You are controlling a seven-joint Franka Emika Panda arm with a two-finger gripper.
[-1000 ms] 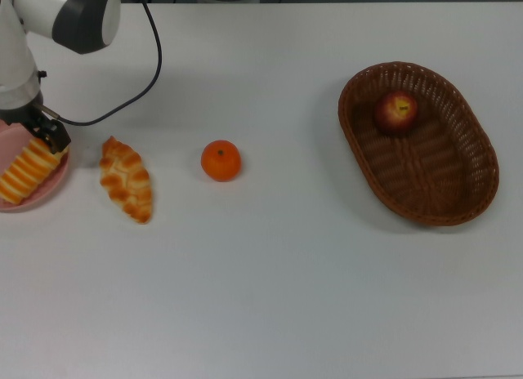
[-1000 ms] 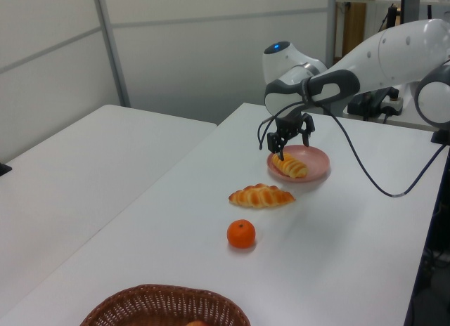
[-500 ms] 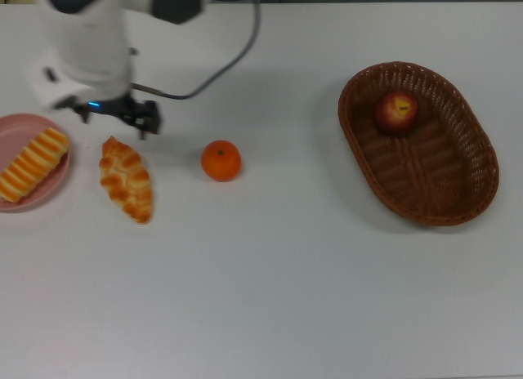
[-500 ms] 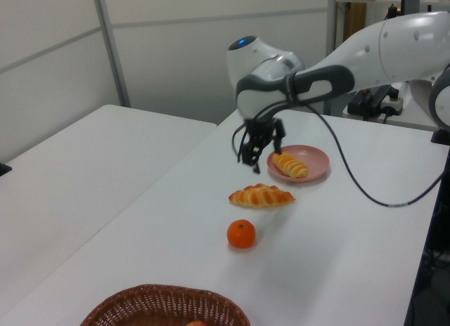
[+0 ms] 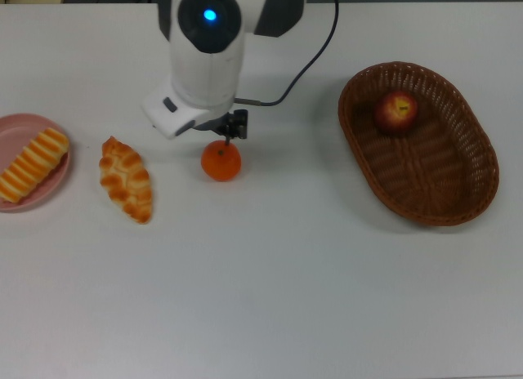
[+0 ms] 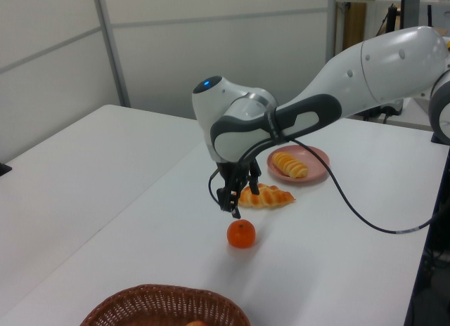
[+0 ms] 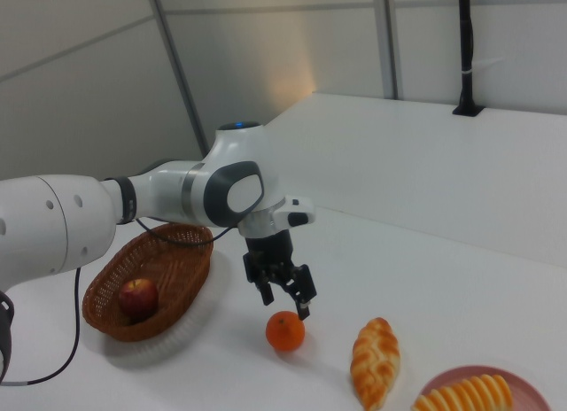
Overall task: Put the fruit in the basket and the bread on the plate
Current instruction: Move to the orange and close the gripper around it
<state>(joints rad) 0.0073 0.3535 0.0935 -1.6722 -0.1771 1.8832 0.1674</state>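
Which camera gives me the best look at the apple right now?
The top view: the apple shows whole inside the basket. The right view shows it partly behind the basket rim; the left view shows only a sliver at the bottom edge.

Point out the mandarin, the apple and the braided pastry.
mandarin (image 5: 221, 162): top view, centre of its peel.
apple (image 5: 396, 112): top view, its red top.
braided pastry (image 5: 126, 180): top view, middle of the braid.

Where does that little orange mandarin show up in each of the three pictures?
Top view: the small round orange mandarin lies left of centre, just below the claw.
Left view: it sits below centre, under the claw.
Right view: it sits low, near centre.
Shared landmark: the braided golden-brown pastry beside it.
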